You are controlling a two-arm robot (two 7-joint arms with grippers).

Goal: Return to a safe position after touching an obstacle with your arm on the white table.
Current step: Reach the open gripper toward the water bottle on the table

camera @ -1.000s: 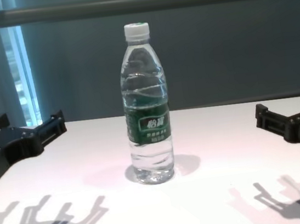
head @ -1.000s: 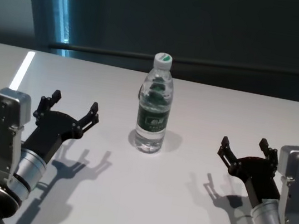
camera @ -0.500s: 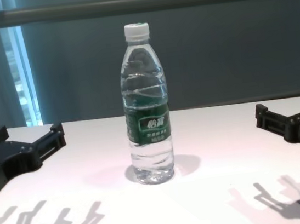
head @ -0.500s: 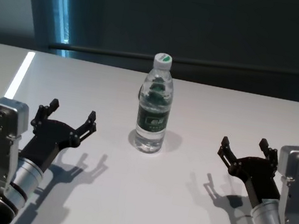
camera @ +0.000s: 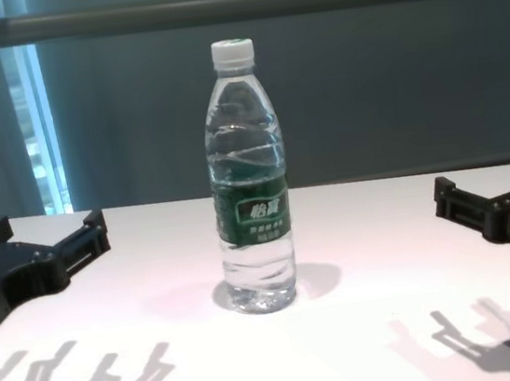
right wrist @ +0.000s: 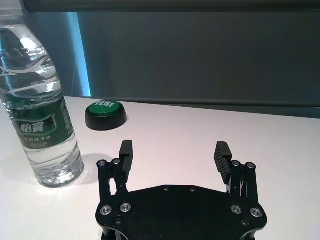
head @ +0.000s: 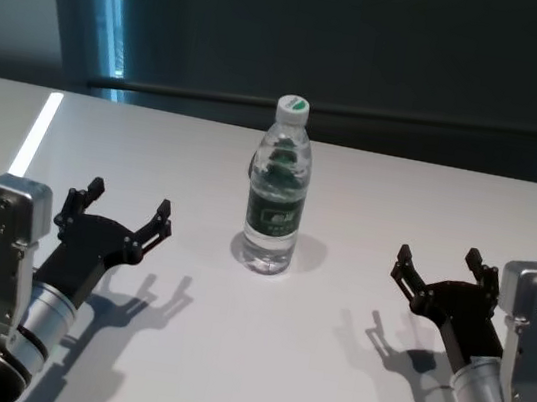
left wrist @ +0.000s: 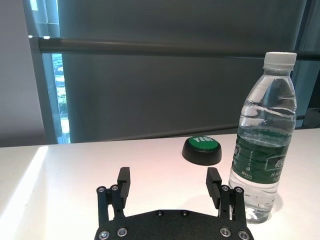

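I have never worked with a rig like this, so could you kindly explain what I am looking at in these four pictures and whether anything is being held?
This is a robot with two arms, each ending in a black two-fingered hand. Two pictures come from cameras on its head and chest, looking forward over a white table. The other two come from cameras on the wrists, so each shows its own hand from behind.

In the head view, the left hand is on the left and the right hand on the right. Both hover low over the table with fingers spread open, holding nothing.

Between them stands an upright clear water bottle with a white cap and a green label; neither hand touches it. The wrist views also show a black button with a green top on the table behind the bottle.
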